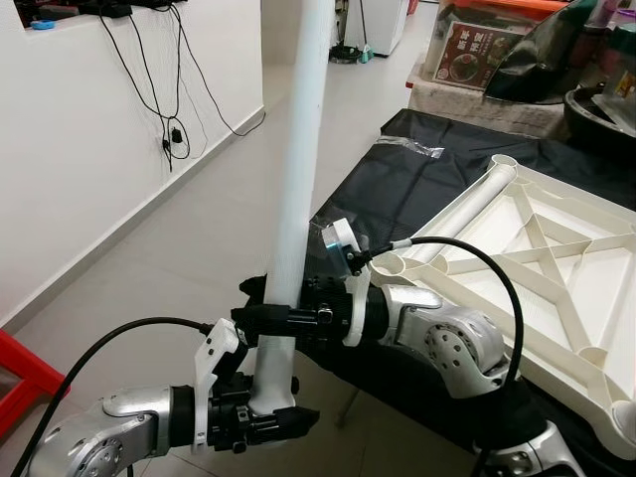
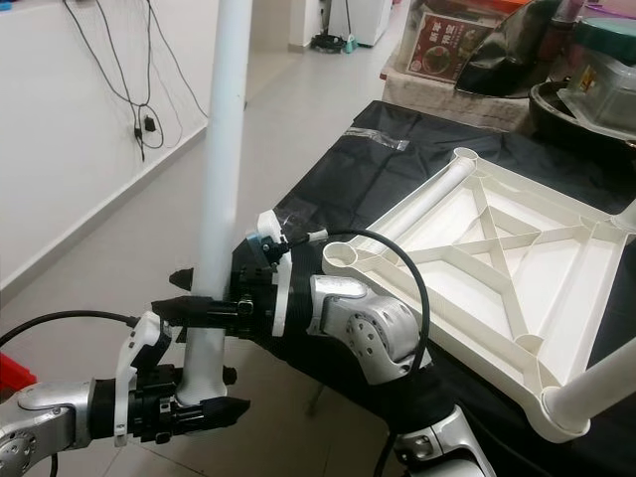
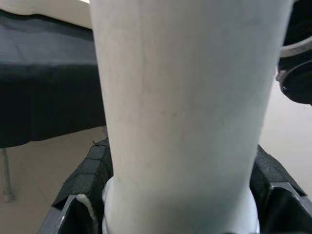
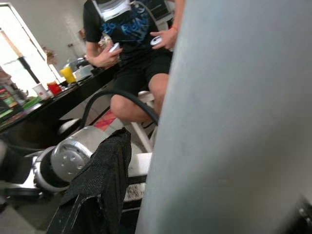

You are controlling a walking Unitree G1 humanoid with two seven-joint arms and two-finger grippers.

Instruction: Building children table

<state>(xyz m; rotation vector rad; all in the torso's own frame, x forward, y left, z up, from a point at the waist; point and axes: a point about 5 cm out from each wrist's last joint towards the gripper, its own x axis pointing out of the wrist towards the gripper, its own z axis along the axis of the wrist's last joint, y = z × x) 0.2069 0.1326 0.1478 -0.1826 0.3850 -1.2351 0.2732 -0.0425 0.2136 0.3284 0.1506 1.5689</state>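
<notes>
Two hands are clamped on one white leg (image 1: 298, 189), a smooth round plastic tube held nearly upright, tilted slightly, over the floor (image 1: 209, 229) in front of the robot. The left hand (image 1: 260, 405) grips the tube near its lower end, black fingers pointing toward the robot's right; in the left wrist view its textured black pads (image 3: 87, 170) are pressed against both sides of the tube. The right hand (image 1: 266, 313) is closed on the same tube just above, fingers pointing toward the robot's left, the silver forearm bent across the body. One black cable is looped from each wrist.

One white plastic table frame (image 1: 537, 248) lies upside down on a tabletop draped in black cloth (image 1: 417, 159), to the robot's right. Its ribs form a lattice of crossing diagonals, with round sockets at the corners; one short white leg (image 2: 596, 388) is seen seated at the near corner.

One seated person (image 4: 131, 48) in a dark shirt and shorts is seen in the right wrist view, a small pale object in each hand.
</notes>
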